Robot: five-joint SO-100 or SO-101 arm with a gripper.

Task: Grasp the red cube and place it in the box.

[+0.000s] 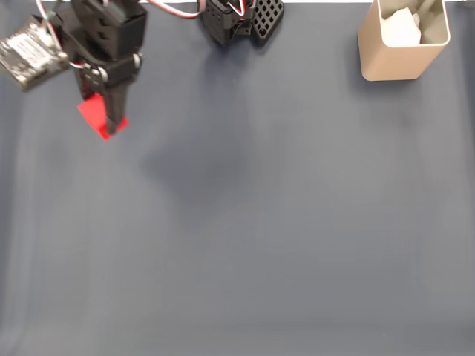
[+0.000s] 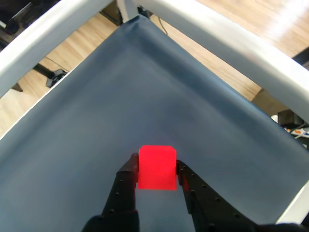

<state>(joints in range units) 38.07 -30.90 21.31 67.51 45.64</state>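
Fixed view: the arm reaches to the upper left, its gripper (image 1: pixel 110 127) pointing down, jaws clamped on the red cube (image 1: pixel 93 115). The box (image 1: pixel 401 44) stands far right; bare surface (image 1: pixel 260 237) lies between.

Wrist view: both fingers (image 2: pixel 126 181) press the cube's sides, with the surface's corner edge ahead.

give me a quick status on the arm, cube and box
Gripper fingers shut on the red cube, far left in fixed view. Box upper right, upright, something white inside. Mat between them clear.
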